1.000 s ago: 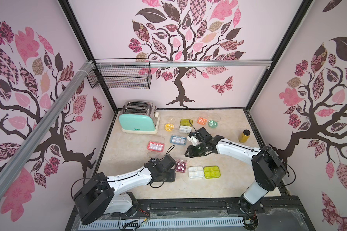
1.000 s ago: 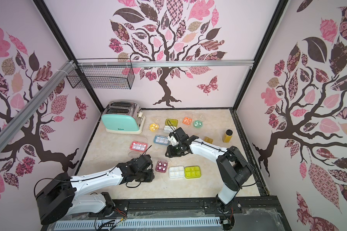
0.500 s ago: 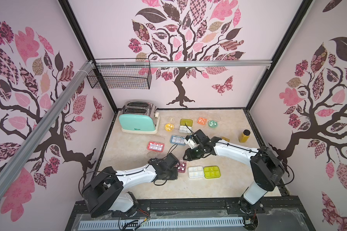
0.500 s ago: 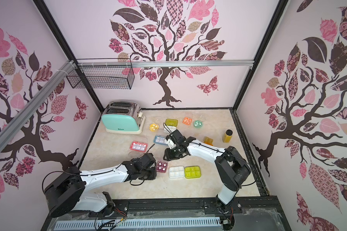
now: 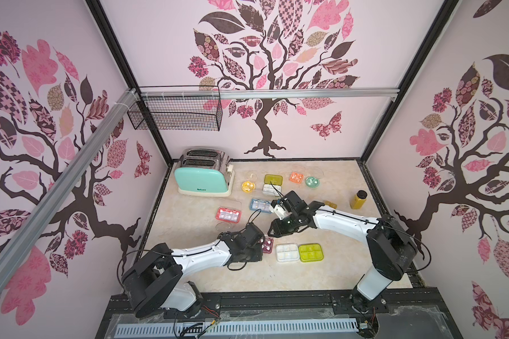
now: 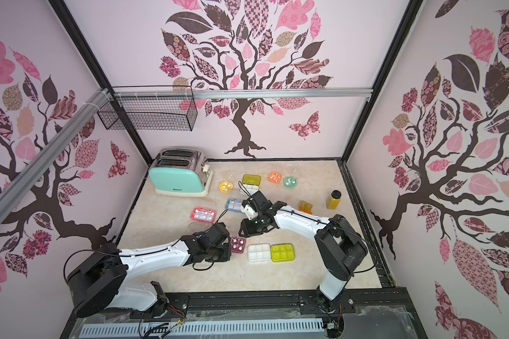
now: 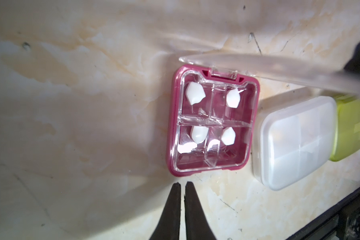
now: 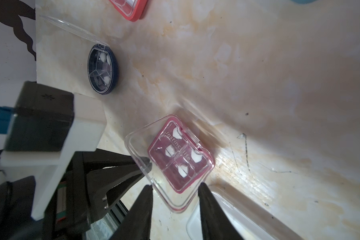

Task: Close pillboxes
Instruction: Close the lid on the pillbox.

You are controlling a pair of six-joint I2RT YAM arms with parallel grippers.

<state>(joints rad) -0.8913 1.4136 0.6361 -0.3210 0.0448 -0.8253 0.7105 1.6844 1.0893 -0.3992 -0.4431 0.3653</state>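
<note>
A maroon pillbox (image 7: pixel 211 124) with white pills sits at the front middle of the table, in both top views (image 5: pixel 267 245) (image 6: pixel 237 244). Its clear lid (image 7: pixel 279 70) stands half raised on its hinge. My left gripper (image 7: pixel 183 184) is shut and empty, its tips just short of the box's edge opposite the hinge. My right gripper (image 8: pixel 175 187) is open above the same box (image 8: pixel 181 160). The lid's free corner (image 8: pixel 175 199) lies between its fingers. Beside the maroon box stand a closed white pillbox (image 5: pixel 287 252) and a yellow-green pillbox (image 5: pixel 311 251).
Farther back lie a pink pillbox (image 5: pixel 228 214), a blue one (image 5: pixel 260 204), and yellow (image 5: pixel 248 185), olive (image 5: pixel 273 179), orange (image 5: pixel 296 177) and mint (image 5: pixel 312 182) ones. A navy round pillbox (image 8: pixel 103 71) lies open. A toaster (image 5: pixel 203 176) stands back left, an amber bottle (image 5: pixel 358 199) to the right.
My left gripper has shut and come up to the maroon pillbox. My right gripper has moved toward the front, over that box's raised lid.
</note>
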